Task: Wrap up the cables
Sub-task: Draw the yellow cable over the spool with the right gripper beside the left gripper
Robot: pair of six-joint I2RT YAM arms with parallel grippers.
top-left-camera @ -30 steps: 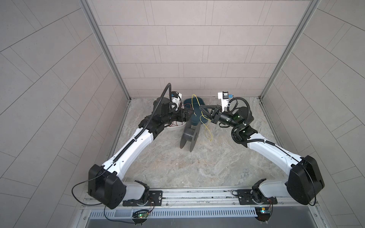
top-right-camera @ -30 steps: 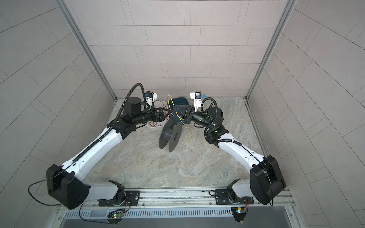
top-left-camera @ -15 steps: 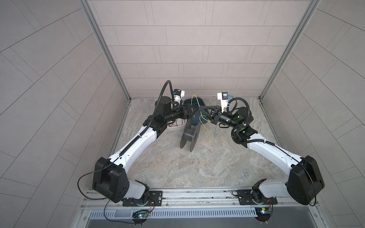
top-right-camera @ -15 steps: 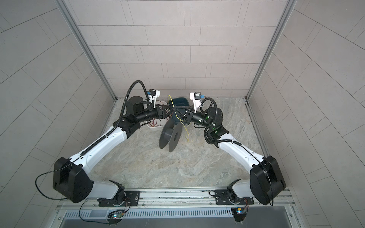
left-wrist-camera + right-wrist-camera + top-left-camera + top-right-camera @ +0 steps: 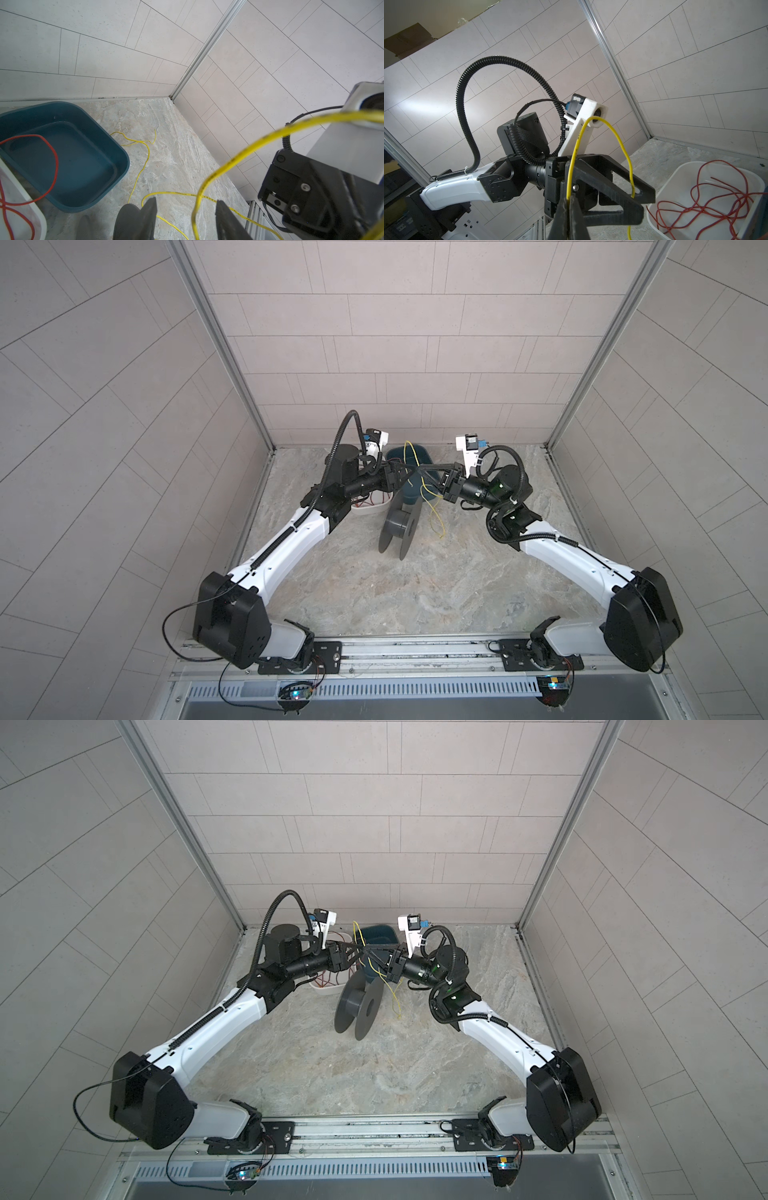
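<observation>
Cable (image 5: pixel 576 145) is clamped in the right gripper (image 5: pixel 568 202), plain only in the right wrist view, while the left wrist view shows it between the left gripper's (image 5: pixel 185 204) parted jaws.

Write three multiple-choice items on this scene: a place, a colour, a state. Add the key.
1. The red wire lies: A in the white tray; B in a gripper; C on a hook.
2. The cable pinched by the right gripper is: A blue; B green; C yellow.
3. The left gripper is: A open; B shut; C out of sight.
Key: A, red coils sit in the tray; C, a yellow strand runs between shut jaws; A, its fingers stand apart around the cable.
</observation>
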